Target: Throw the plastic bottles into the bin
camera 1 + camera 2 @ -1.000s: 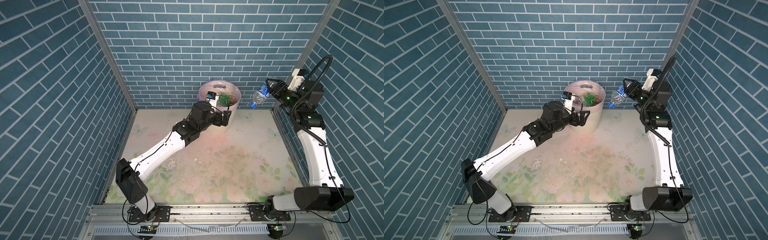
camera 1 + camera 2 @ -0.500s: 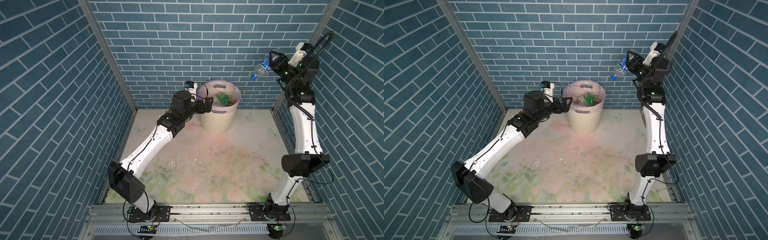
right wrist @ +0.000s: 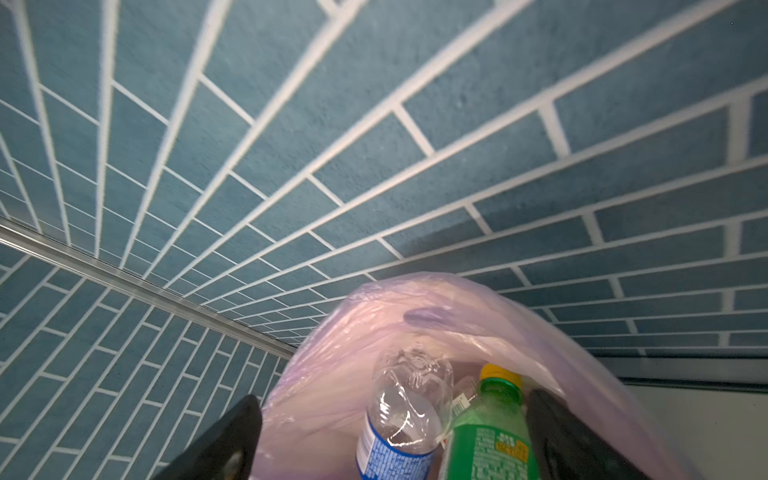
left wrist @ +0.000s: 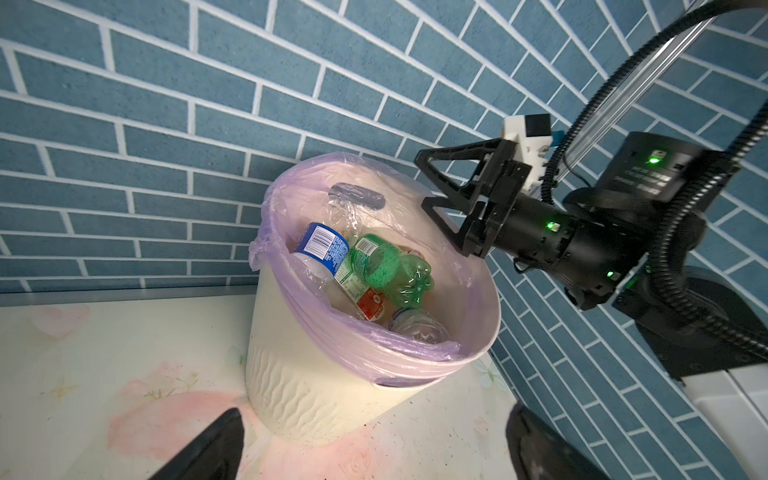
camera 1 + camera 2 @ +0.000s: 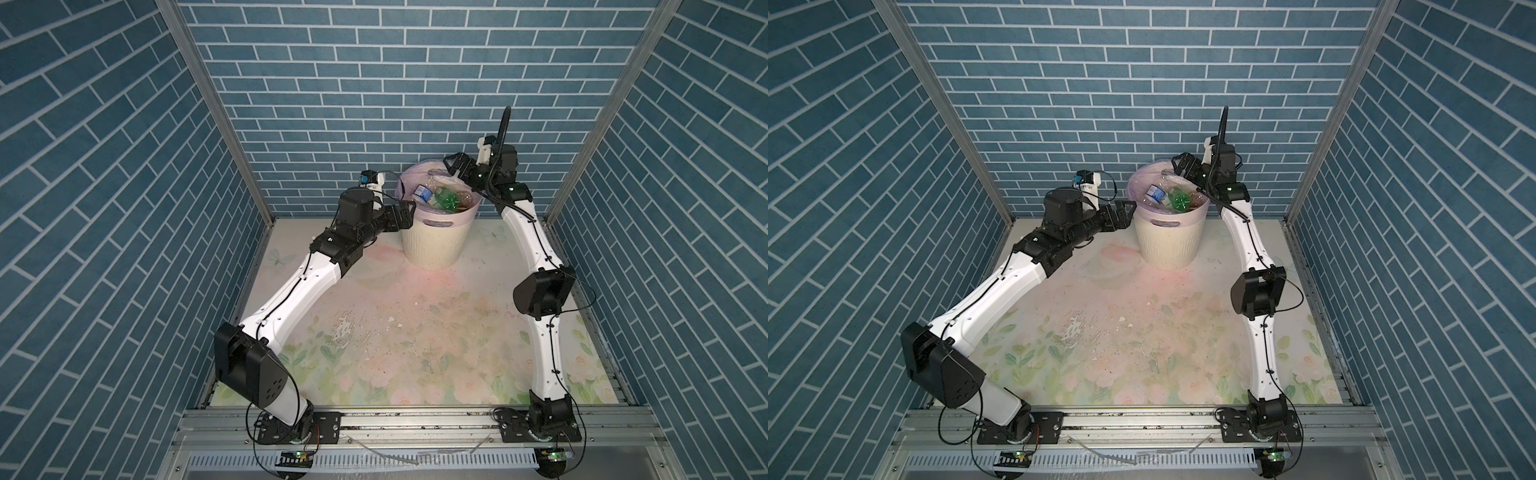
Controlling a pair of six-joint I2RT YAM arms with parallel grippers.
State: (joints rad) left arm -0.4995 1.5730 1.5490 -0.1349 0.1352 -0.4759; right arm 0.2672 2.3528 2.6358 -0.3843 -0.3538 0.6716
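The bin (image 5: pixel 432 245) (image 5: pixel 1167 245) stands at the back wall, cream and ribbed, with a lilac liner. Plastic bottles lie inside: a clear one with a blue label (image 5: pixel 422 192) (image 4: pixel 322 245) (image 3: pixel 399 415), a green one (image 5: pixel 449 198) (image 4: pixel 386 266) (image 3: pixel 486 440) and others beneath. My right gripper (image 5: pixel 453 168) (image 5: pixel 1177 166) (image 4: pixel 420 179) (image 3: pixel 392 399) hangs open over the bin's right rim, holding nothing. My left gripper (image 5: pixel 407 210) (image 5: pixel 1127 208) (image 4: pixel 374 409) is open and empty beside the bin's left side.
Blue brick walls close in the back and both sides, with metal corner posts (image 5: pixel 224 124). The floral mat (image 5: pixel 415 332) carries only crumbs and stains. A metal rail (image 5: pixel 415 419) runs along the front edge.
My right gripper swung down from high by the wall to above the bin and opened; the blue-labelled bottle left it and lies in the bin. The left gripper drew back to the bin's left.
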